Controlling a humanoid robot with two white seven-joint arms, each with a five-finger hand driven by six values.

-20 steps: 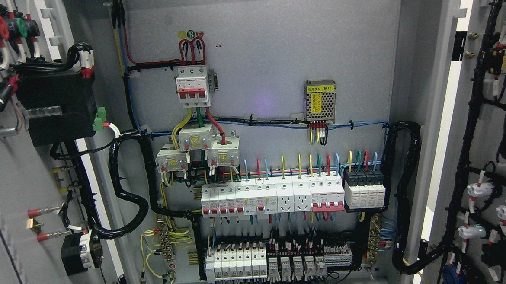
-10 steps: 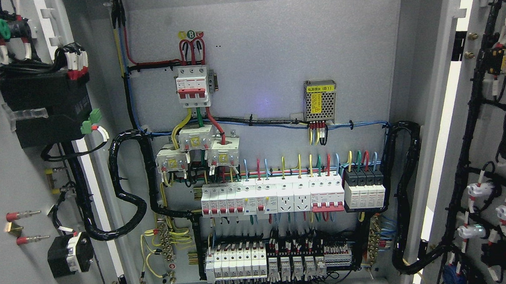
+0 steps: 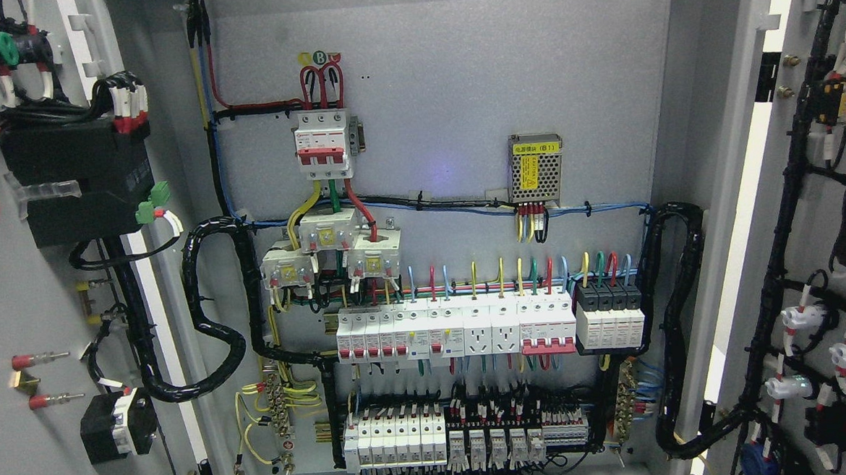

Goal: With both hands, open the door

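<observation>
Grey metal cabinet stands with both doors swung wide; neither hand shows, so their state cannot be told.

The left grey steel door (image 3: 6, 303) and right grey steel door (image 3: 819, 195) are cut off by the picture's edges, their black wiring bundles partly hidden; white breaker rows (image 3: 457, 330) sit on the back panel.

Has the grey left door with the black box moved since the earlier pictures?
Yes. The grey left door swung toward the picture's left, away from the fixed red-lever breaker, so its black box sits farther left.
</observation>
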